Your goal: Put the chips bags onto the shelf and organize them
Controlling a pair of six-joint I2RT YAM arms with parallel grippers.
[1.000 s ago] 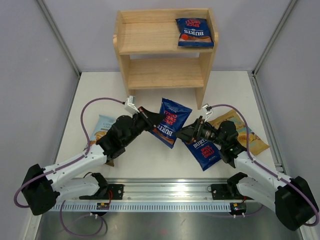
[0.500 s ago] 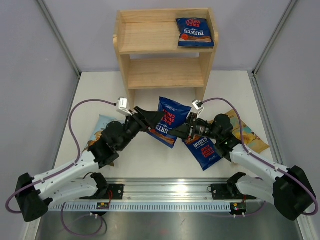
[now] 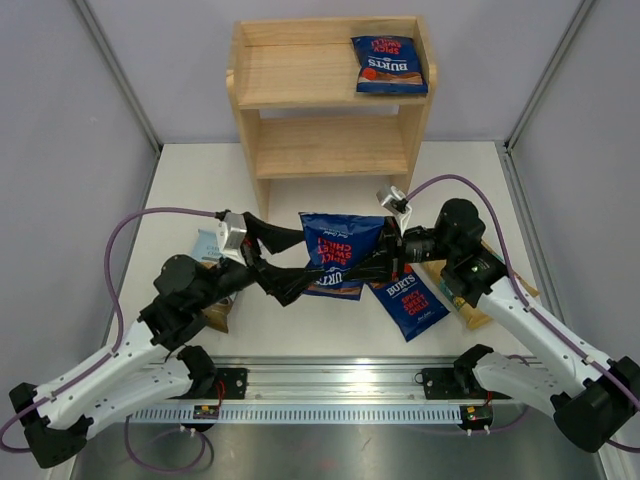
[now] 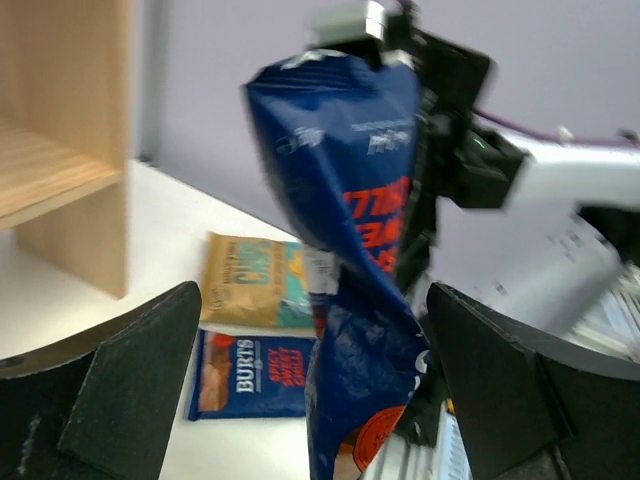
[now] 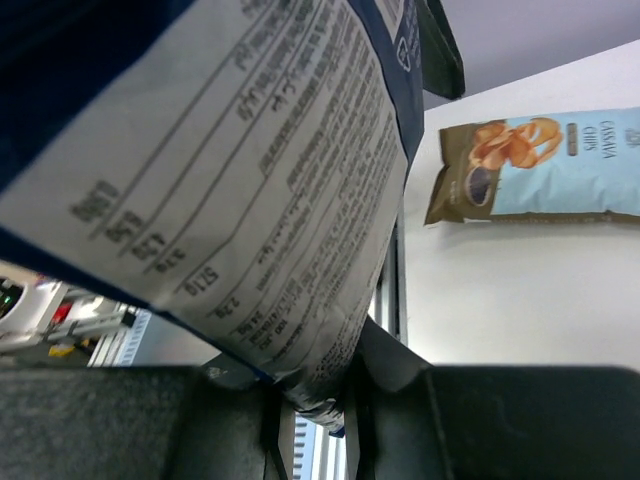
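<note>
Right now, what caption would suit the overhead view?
The right hand pinches a dark blue chips bag above the table, the open left hand flanking it; a matching bag lies on the shelf.

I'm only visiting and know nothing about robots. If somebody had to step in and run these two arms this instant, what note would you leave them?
Right gripper: shut on the held blue bag, lifted off the table in front of the shelf.
Left gripper: open around that bag, not closed on it.
Done: one shelved blue bag on the top tier, right end.
Left: the held one, plus three lying on the table: third blue bag, pale blue bag, tan bag. The lower tier holds nothing.
</note>
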